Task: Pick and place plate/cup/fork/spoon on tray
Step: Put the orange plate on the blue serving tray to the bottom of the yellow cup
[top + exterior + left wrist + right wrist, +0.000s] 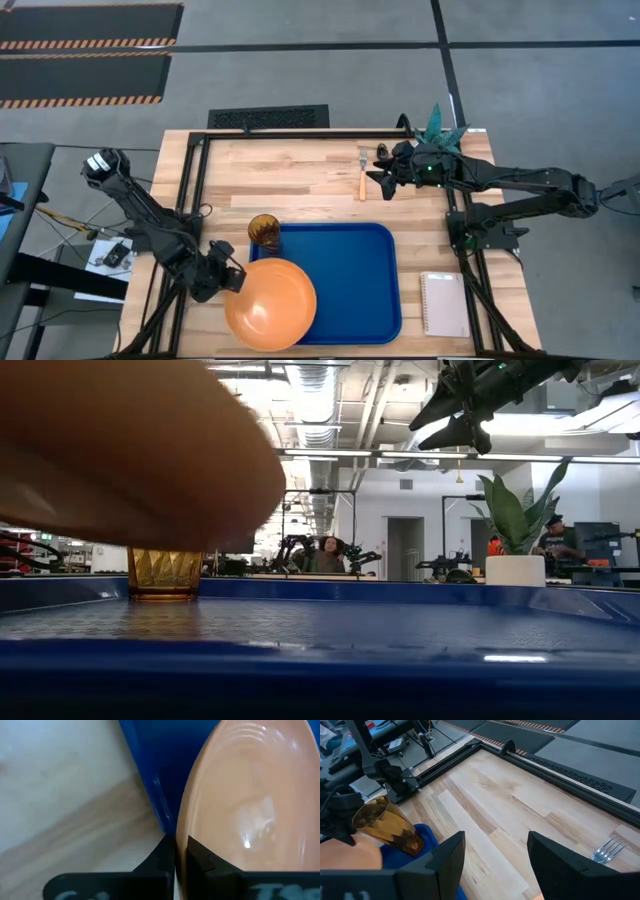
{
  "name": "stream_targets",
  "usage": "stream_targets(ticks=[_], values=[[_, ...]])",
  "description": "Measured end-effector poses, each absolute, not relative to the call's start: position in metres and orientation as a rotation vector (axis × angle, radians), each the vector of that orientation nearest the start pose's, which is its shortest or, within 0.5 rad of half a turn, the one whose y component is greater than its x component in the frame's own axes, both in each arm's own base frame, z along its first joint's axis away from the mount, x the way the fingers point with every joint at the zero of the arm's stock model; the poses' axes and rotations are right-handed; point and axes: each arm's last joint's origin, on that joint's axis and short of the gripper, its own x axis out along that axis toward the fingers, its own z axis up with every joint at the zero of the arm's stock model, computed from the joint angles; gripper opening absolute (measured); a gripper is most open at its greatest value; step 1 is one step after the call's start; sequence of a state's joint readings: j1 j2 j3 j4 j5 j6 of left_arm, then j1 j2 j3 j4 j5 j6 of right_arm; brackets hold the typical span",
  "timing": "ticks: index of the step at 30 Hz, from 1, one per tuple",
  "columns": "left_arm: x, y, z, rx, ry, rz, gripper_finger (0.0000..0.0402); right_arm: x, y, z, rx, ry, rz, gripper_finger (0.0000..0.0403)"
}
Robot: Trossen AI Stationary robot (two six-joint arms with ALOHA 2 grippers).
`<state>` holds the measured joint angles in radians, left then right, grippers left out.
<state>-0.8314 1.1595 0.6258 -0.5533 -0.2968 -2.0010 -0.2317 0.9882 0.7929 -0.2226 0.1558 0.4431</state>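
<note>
The left hand is clamped on the rim of the plate, which lies over the tray's near left corner. The cup stands in the tray's far left corner. The right hand, fingers apart, hovers beside the fork on the desk.

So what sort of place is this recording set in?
Most likely a robotics lab or workshop in an open industrial hall: a light wooden worktable in a black metal frame, exposed ceiling ducts, and more robot arms with people seated behind.
</note>
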Motion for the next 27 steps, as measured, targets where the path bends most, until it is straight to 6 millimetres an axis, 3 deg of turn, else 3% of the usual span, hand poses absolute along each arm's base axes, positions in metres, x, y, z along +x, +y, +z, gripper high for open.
stream_targets(ticks=[27], values=[[0.159, -0.139, 0.177, -1.284, 0.882, 0.561, 0.0, 0.208, -0.054, 0.296, 0.448, 0.329, -0.47, 0.024]])
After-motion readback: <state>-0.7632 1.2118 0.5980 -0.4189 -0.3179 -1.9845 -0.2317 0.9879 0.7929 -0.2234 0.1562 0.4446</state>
